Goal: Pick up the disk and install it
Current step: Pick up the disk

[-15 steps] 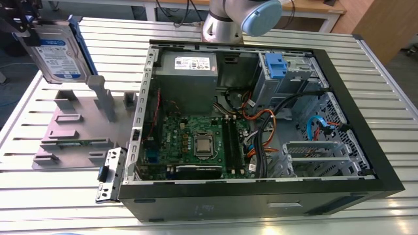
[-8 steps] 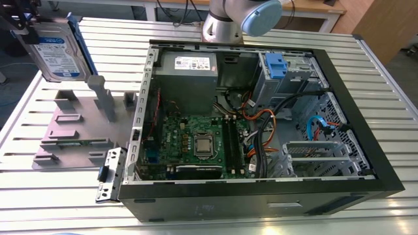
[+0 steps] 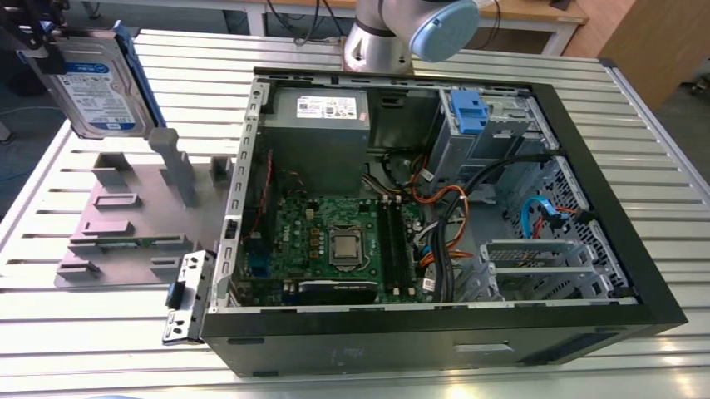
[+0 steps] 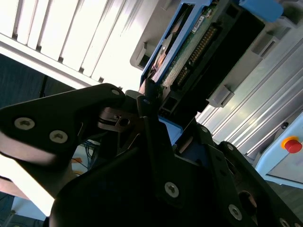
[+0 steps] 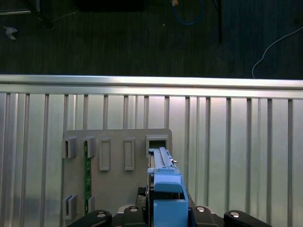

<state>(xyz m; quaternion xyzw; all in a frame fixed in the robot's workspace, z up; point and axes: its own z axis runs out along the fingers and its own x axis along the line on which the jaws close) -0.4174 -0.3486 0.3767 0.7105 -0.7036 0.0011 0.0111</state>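
Exterior view: the disk (image 3: 102, 83), silver with a blue-and-white label and blue side rails, hangs upright above the grey holder (image 3: 122, 212), on the exterior view's left of the open computer case (image 3: 388, 345); in the second wrist view the gripper (image 4: 158, 120) clamps its blue-railed end.

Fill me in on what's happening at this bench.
The robot arm's black gripper is shut on the flat silver hard drive with a blue-and-white label and blue rails. It holds the drive upright in the air over the grey slotted holder on the slatted metal table. The open black computer case lies beside the holder, toward the exterior view's right. The drive is not yet inside it.
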